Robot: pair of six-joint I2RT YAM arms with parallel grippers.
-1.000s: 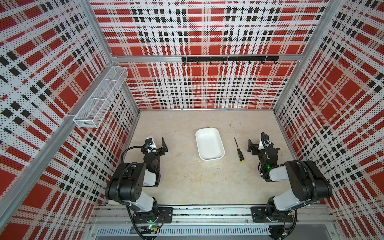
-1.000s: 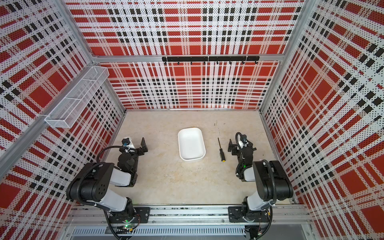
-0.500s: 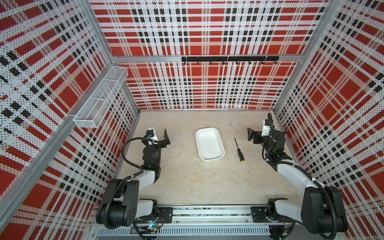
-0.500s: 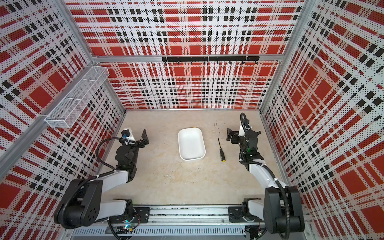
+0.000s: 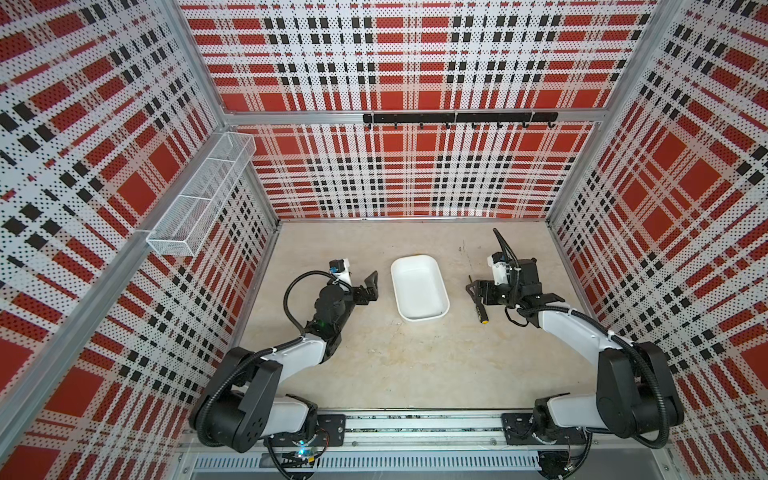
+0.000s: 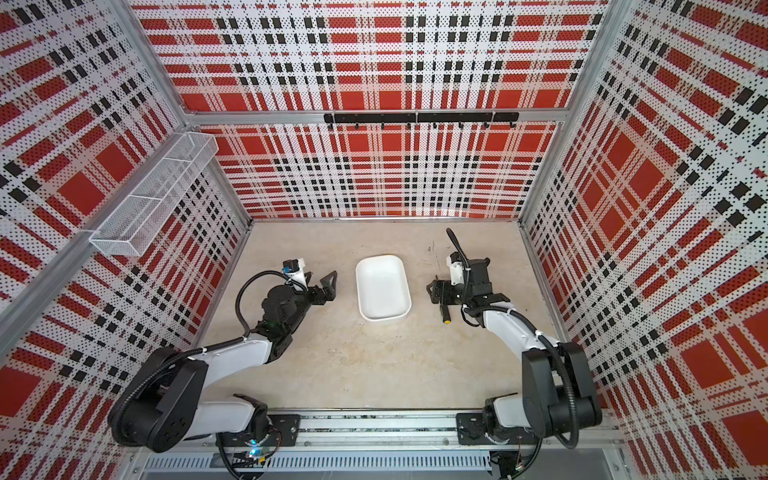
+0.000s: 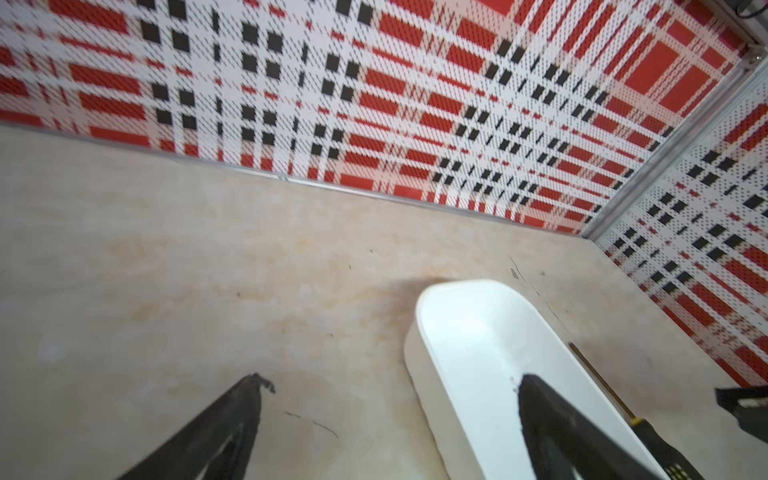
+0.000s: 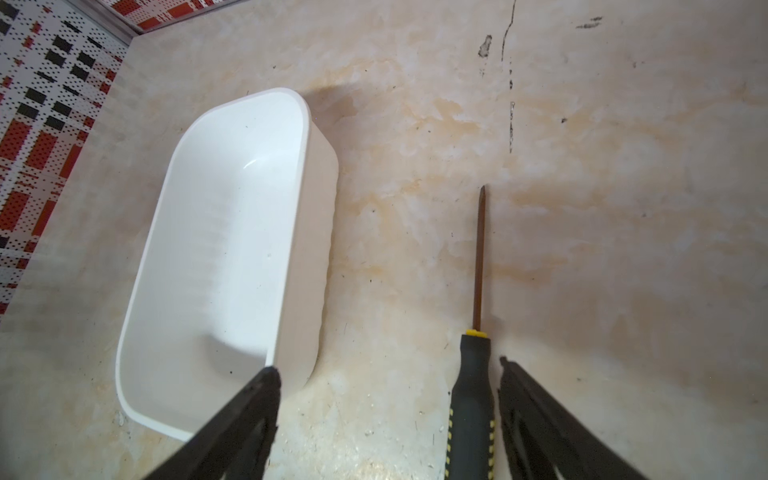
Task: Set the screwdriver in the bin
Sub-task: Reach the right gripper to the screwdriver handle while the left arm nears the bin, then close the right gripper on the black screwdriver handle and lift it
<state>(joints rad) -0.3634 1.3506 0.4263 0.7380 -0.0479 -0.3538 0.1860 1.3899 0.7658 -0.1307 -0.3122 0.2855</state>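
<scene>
On the tabletop (image 5: 374, 365), just beside the bin (image 8: 232, 232) and apart from it, the screwdriver (image 8: 473, 374) lies flat with its shaft pointing toward the back wall and its yellow-capped handle end toward the robot, running roughly parallel to the bin's long side. Nothing is in the bin, so the task's result is not yet there. Judging by the pose, the work is at the grasp. The right gripper (image 8: 386, 368) is down over the handle with its jaws spread, one finger just beside the handle and the other toward the bin, and they pinch nothing. Closing on the handle, lifting it, carrying it the short way over the rim and letting go all remain. Across the bin, the left gripper (image 7: 390, 378) hovers low near the bin's other long side, its jaws also spread and empty. Counted, there is one screwdriver, one bin, two arms with one gripper each, one wire-mesh basket (image 5: 199, 199) hung on the left wall, and one black hook rail (image 5: 459, 118) on the back wall.
</scene>
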